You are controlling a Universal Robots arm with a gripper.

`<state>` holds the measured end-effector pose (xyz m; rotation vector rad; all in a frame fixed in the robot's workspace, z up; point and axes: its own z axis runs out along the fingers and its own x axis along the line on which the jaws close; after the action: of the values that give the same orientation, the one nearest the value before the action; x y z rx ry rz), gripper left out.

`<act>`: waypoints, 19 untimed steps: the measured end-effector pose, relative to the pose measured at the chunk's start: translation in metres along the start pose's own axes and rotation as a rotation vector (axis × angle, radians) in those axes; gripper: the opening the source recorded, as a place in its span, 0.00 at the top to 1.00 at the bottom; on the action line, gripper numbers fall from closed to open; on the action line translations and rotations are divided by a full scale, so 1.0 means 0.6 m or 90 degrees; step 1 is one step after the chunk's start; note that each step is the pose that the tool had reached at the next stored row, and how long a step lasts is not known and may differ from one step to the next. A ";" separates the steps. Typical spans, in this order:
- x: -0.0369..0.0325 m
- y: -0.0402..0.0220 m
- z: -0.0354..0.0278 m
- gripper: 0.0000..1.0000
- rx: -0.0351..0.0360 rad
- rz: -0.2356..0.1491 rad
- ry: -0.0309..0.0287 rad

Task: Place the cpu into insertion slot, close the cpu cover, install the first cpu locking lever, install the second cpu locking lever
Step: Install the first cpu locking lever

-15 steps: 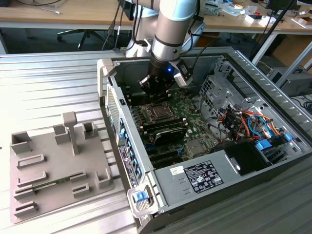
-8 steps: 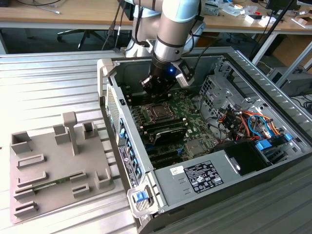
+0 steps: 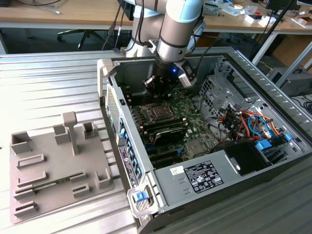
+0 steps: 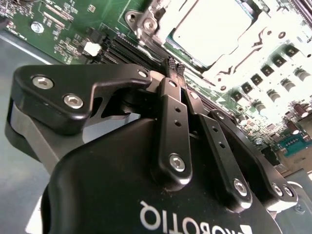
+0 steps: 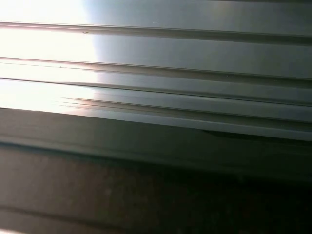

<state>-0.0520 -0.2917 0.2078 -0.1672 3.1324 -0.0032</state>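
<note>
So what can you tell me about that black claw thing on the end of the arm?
That is the end effector, a black two-fingered clamp of what looks like hard plastic and metal, with linked bars held by silver screws. Its two slim fingers are pressed together at ribbed tips, with nothing between them. In the exterior view it hangs inside the open computer case, over the green motherboard. In the second wrist view the tips sit right by the silvery cpu cover, whose window shows the cpu.
</note>
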 end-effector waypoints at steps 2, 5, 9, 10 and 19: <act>-0.004 0.000 0.000 0.89 0.0000 0.000 0.0002; -0.009 -0.001 0.001 0.89 0.0000 0.000 0.0002; -0.013 -0.001 0.001 0.89 0.0000 0.000 0.0001; -0.014 -0.002 0.001 0.89 0.0000 0.000 0.0002; -0.018 -0.004 0.002 0.89 -0.0001 0.000 0.0000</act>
<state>-0.0413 -0.2928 0.2068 -0.1679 3.1324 -0.0029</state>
